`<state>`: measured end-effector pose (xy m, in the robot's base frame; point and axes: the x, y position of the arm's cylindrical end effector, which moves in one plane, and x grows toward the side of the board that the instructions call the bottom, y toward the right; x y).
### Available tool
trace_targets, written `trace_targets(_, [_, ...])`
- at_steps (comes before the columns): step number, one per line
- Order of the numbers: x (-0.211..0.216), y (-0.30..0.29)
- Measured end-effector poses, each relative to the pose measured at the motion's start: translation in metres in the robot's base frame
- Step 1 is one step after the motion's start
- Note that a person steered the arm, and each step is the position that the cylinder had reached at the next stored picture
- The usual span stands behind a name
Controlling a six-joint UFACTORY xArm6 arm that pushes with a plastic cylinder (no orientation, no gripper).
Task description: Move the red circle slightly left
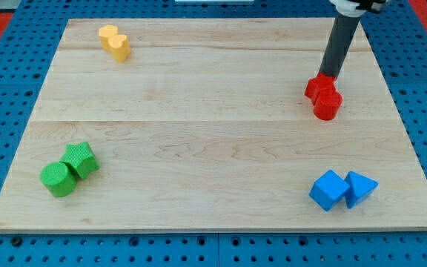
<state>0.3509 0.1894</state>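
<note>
The red circle (328, 106) lies at the view's right, on the wooden board (199, 111). A second red block (318, 87), whose shape I cannot make out, touches it on its upper left. My tip (327, 77) is at the upper edge of that second red block, just above the red pair. The dark rod rises from there toward the view's top right.
A yellow block (114, 42) lies at the top left. A green circle (58, 179) and a green star (81, 159) touch at the bottom left. A blue cube (328, 190) and a blue triangle (361, 187) touch at the bottom right.
</note>
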Motion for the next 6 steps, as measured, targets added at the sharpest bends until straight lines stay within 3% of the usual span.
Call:
trace_targets(5, [0.005,0.037])
trace_targets(6, [0.033,0.063])
